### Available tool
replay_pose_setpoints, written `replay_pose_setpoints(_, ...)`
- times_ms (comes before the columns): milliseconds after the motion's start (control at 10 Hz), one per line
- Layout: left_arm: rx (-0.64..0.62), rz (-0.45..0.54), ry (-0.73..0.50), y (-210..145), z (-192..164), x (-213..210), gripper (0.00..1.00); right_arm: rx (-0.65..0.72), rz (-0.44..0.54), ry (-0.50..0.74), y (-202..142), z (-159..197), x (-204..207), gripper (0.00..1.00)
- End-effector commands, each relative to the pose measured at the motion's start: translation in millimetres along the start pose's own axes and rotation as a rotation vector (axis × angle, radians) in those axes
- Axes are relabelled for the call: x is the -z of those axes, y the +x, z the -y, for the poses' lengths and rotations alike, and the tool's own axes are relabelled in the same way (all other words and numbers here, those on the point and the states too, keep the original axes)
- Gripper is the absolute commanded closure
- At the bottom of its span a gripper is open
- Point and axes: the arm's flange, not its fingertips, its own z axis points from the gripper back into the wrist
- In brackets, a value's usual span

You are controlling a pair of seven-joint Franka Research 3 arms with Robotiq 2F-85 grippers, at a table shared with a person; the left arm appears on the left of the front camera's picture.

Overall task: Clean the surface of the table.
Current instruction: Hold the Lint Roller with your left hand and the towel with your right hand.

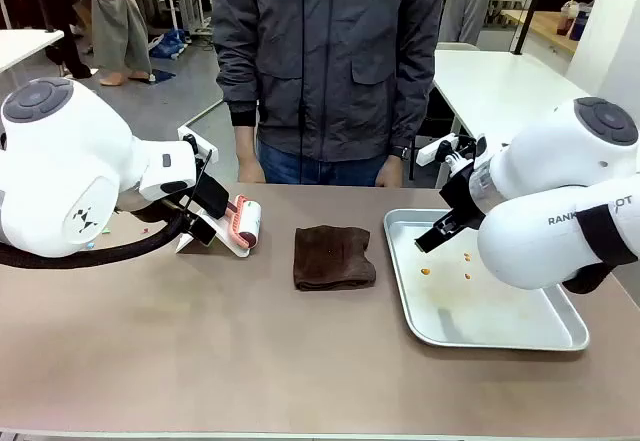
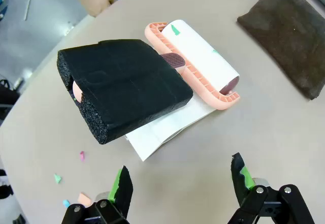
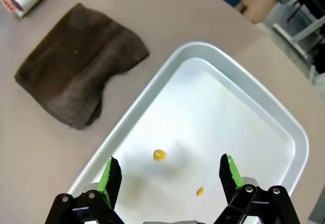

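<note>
Released, my left claw (image 2: 181, 170) hangs over the foam-handled lint roller (image 2: 198, 56), left of the cloth (image 2: 289, 31). My right claw (image 3: 170, 164), likewise slack, overhangs the crumb-spotted tray (image 3: 228, 112), right of it.

Frame centre: folded dark brown cloth (image 1: 333, 257) lying flat on matte tan-brown table (image 1: 200, 351). Left of it, a lint roller with salmon-pink frame and white roll (image 1: 245, 223), resting on a white sheet. Left gripper (image 1: 196, 224) just beside the roller. Right half: shiny rectangular metal tray (image 1: 500, 306) with small orange specks (image 1: 425, 272). Right gripper (image 1: 438, 233) above the tray's upper-left part. Top centre: person in grey jacket (image 1: 330, 51) at the far edge.
</note>
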Motion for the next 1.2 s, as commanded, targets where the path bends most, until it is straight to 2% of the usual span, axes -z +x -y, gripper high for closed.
replay_pose_setpoints(0, 0.0, 0.0, 0.0, 0.0, 0.0, 0.0, 0.0, 0.0, 0.0, 0.0, 0.2, 0.0, -0.1, 0.0)
replay_pose_setpoints(1100, 0.0, 0.0, 0.0, 0.0, 0.0, 0.0, 0.0, 0.0, 0.0, 0.0, 0.2, 0.0, -0.1, 0.0)
